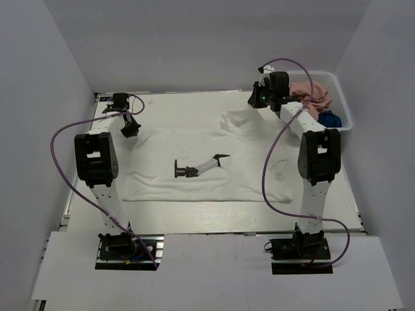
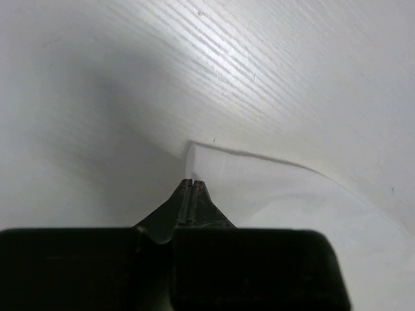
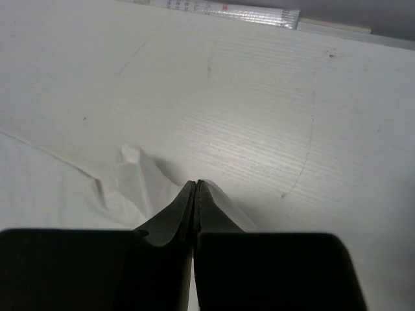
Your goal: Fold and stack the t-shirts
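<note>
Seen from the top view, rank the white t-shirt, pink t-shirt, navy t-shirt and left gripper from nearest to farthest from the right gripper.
1. white t-shirt, pinched by the right gripper.
2. pink t-shirt, in the basket beside it.
3. navy t-shirt, basket's nearer corner.
4. left gripper, far left.

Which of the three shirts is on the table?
The white t-shirt, spread out, black print showing; the pink shirt and navy shirt sit bunched in the basket.
</note>
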{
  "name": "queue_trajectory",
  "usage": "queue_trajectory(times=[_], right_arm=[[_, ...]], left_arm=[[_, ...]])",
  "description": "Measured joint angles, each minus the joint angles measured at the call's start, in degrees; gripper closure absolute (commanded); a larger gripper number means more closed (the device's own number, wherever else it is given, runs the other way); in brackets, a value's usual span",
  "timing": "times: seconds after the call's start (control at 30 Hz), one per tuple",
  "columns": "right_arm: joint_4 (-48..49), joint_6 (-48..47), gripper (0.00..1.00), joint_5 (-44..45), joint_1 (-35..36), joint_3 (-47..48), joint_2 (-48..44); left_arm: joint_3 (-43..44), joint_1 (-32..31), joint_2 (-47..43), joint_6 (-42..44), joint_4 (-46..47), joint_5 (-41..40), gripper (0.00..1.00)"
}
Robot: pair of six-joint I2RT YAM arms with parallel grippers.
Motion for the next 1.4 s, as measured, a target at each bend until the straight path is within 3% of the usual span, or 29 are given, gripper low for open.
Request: queue_trajectory(times=[0.7,1.07,1.4], right_arm=[[6.8,-3.61,1.0,2.6,0.42,-39.17,-37.35],[3.69,1.29,1.0,8.44,0.39,-52.43,-59.63],[-2.64,5.44,1.0,12.2,0.39,-57.37,-63.76]], left_arm=[[-28.0,-0.68,-31.98,7.43,13.84,6.64,1.0],[-39.39,-0.68,-47.15,0.11,13.66,0.85,1.0],[-44.7,-0.7,-50.38,-8.04,12.07,-6.21,1.0]])
